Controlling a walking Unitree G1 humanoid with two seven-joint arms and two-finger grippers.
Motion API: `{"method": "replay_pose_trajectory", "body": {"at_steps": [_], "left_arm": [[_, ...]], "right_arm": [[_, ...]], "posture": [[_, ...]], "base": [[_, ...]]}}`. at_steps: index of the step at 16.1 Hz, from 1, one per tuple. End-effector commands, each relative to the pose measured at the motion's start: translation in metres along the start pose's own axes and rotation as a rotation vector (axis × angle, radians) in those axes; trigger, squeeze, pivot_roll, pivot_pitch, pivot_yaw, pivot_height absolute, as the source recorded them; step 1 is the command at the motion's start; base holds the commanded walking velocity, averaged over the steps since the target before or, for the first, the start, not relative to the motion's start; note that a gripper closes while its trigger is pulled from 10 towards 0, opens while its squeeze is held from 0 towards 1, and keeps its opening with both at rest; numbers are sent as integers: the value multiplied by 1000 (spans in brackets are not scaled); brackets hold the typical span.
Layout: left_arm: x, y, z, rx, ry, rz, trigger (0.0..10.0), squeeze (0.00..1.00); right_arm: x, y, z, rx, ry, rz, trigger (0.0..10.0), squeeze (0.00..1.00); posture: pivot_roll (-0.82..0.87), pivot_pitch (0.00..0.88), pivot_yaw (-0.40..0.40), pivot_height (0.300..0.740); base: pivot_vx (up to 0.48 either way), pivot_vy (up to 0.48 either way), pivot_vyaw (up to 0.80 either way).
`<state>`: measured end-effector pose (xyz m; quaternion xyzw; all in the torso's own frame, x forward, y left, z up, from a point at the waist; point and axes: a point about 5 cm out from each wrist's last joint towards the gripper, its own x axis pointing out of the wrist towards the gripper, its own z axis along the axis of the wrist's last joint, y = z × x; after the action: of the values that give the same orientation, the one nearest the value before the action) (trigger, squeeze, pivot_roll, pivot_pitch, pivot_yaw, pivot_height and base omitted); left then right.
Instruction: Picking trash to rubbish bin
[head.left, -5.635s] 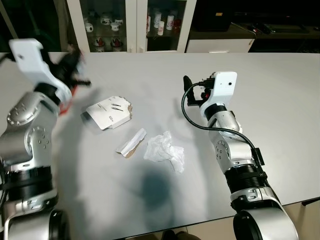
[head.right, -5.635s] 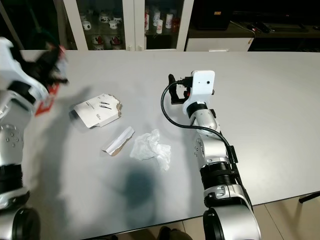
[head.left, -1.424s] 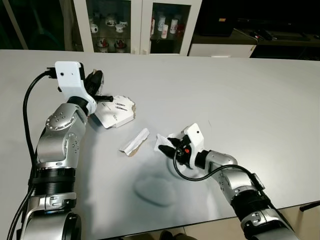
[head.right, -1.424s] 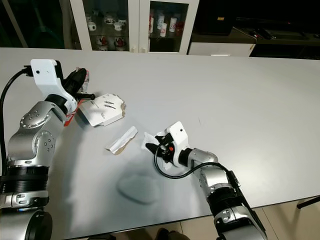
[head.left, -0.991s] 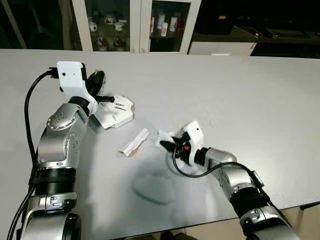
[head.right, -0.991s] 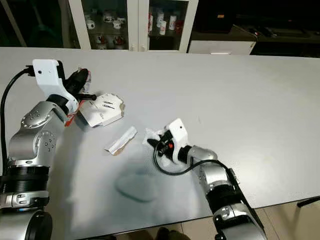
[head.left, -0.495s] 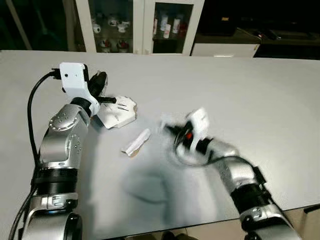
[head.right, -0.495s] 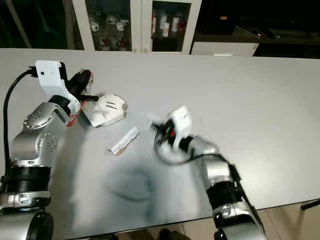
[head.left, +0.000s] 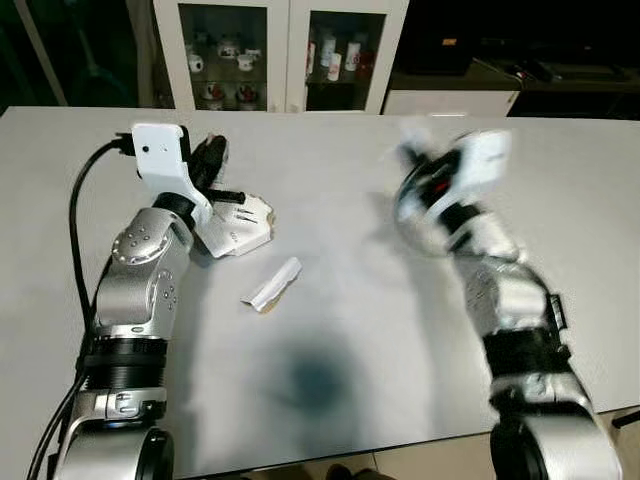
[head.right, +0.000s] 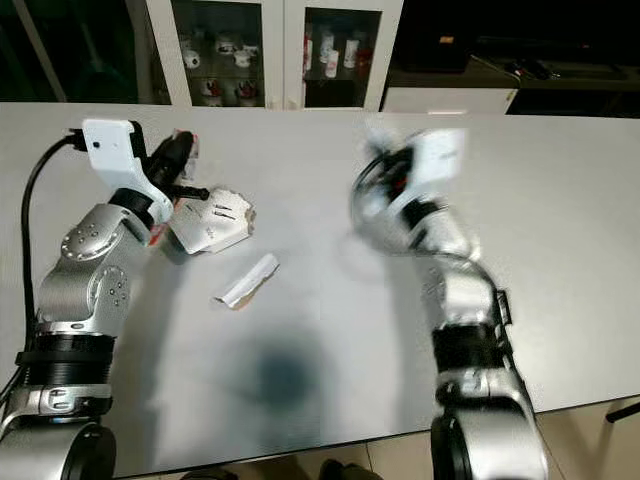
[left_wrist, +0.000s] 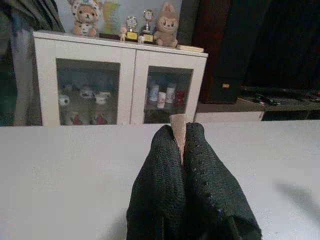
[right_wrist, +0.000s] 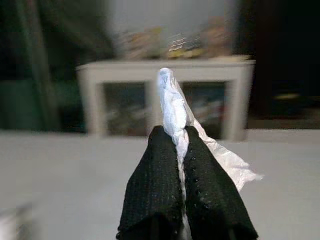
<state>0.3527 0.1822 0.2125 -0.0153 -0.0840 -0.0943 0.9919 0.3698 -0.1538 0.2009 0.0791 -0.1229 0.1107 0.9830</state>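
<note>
Above the grey counter: two pieces of trash lifted, two left lying.

Item one, crumpled white tissue, pinched tight in my right gripper, arm raised and blurred, held clear of the counter for carrying. Item two, a small tan scrap, clamped in my left gripper, close above the torn white carton; a red-and-white wrapper shows beside that arm. Item three, folded paper strip, flat on the counter. Rubbish bin: none visible here. Glass-fronted cabinet behind holds cups and bottles.
</note>
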Motion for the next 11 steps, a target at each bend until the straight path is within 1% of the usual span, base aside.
{"method": "replay_pose_trajectory", "body": {"at_steps": [1,2,3,4,7,8,10,11], "left_arm": [[-2,0,-10,57,35,-1,10000,0],[-3,0,-11,65,38,-2,10000,0],[-5,1,-16,79,52,4,10000,0],[-6,2,-20,91,63,17,10000,0],[-5,-3,-23,76,36,18,10000,0],[-5,-6,-26,59,31,20,10000,0],[-3,-10,-24,51,14,16,10000,0],[-3,-10,-23,51,7,14,10000,0]], "right_arm": [[-3,-23,1,-20,-4,-162,10000,0],[-4,-25,0,-26,0,-180,10000,0],[-8,-30,-4,-41,20,-233,10000,0],[-11,-32,-10,-31,29,-267,10000,0],[-16,-28,-25,-4,65,-303,10000,0],[-18,-27,-29,0,73,-323,10000,0],[-19,-26,-30,2,68,-335,10000,0],[-19,-25,-30,2,66,-336,10000,0]], "posture": [[22,7,-72,740],[22,7,-72,740],[19,9,-66,740],[16,11,-60,740],[16,17,-55,740],[13,19,-53,740],[11,26,-45,740],[11,26,-45,740]], "base": [[0,0,0],[0,0,0],[0,0,0],[0,0,0],[0,0,0],[0,0,0],[0,0,0],[-244,0,0]]}}
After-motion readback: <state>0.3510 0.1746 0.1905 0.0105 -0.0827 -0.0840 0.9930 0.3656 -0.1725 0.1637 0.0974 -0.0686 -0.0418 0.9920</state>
